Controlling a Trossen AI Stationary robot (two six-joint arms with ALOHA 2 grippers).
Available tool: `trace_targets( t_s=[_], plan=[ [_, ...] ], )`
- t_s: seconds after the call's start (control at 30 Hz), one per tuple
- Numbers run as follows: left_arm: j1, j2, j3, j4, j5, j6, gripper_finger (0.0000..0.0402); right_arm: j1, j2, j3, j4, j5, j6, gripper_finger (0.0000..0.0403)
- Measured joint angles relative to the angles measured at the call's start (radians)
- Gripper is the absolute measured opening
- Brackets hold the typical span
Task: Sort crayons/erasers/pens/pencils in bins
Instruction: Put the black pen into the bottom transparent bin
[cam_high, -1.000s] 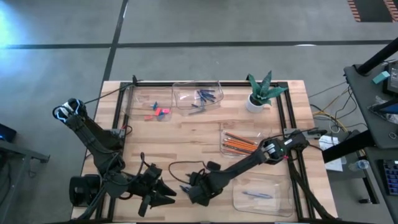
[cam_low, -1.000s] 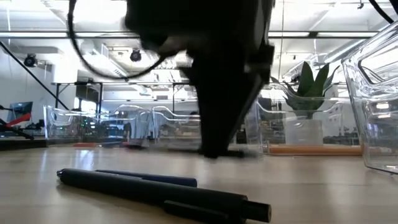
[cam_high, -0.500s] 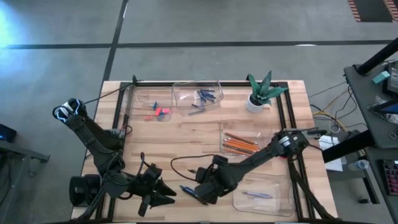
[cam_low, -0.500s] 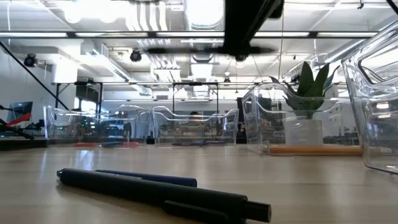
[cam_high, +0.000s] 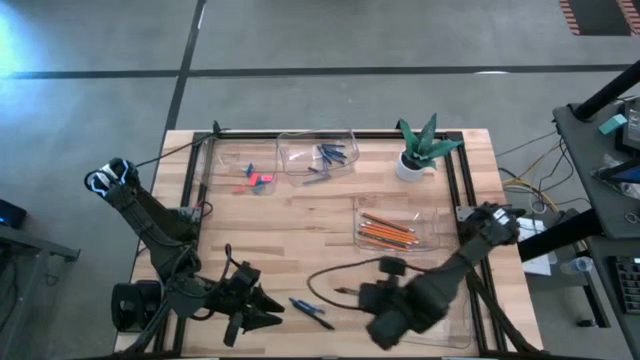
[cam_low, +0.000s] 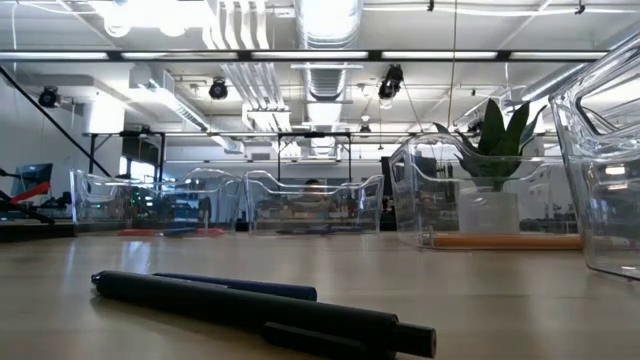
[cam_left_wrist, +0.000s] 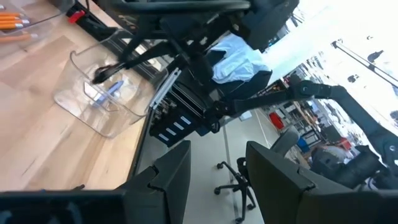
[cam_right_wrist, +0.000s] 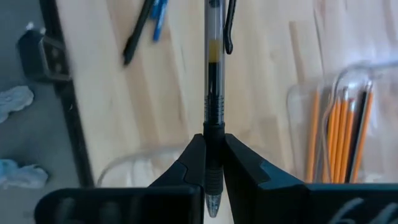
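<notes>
My right gripper (cam_high: 385, 325) hangs above the far left corner of the clear near-right bin (cam_high: 445, 318) and is shut on a clear-barrelled pen (cam_right_wrist: 213, 74) with a black clip. Two more pens, one black (cam_low: 260, 312) and one blue (cam_low: 245, 288), lie flat on the wood (cam_high: 312, 312) to its left. My left gripper (cam_high: 262, 312) waits open at the near left edge, holding nothing. Pencils (cam_high: 385, 232) lie in the right bin, crayons (cam_high: 328, 155) in the far middle bin, erasers (cam_high: 255, 180) in the far left bin. My right gripper pinches the pen's dark grip section (cam_right_wrist: 213, 134), close to its writing tip (cam_right_wrist: 211, 204), between its two fingers. The fingers slant steeply down from above. The pen is lifted clear of the table, and its long clip end reaches out beyond the fingers.
A potted plant (cam_high: 418, 150) stands at the far right. The near-right bin holds a bluish pen (cam_left_wrist: 111, 88). A loose dark cable (cam_high: 325, 275) loops over the wood beside the right arm. Bare wood lies in the table's middle (cam_high: 290, 225).
My right gripper, shut on the pen, has risen from beside the two lying pens and gone toward the table's right edge, to above the near-right bin. It has left the low view upward. The two pens on the wood have stayed put.
</notes>
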Motion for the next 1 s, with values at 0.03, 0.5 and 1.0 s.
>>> trace_targets(
  t_s=[0.03, 0.5, 1.0],
  plan=[
    [0.000, 0.000, 0.000, 0.000, -0.001, 0.000, 0.0141, 0.015, -0.017, -0.023, 0.000, -0.002, 0.027, 0.0027],
    [0.004, 0.000, 0.000, 0.000, -0.013, 0.018, 0.0141, 0.217, -0.181, -0.370, 0.137, -0.075, 0.389, 0.0032],
    [0.005, 0.000, 0.000, 0.001, -0.028, 0.019, 0.0141, 0.268, -0.231, -0.595, 0.286, -0.164, 0.492, 0.0033]
  ],
)
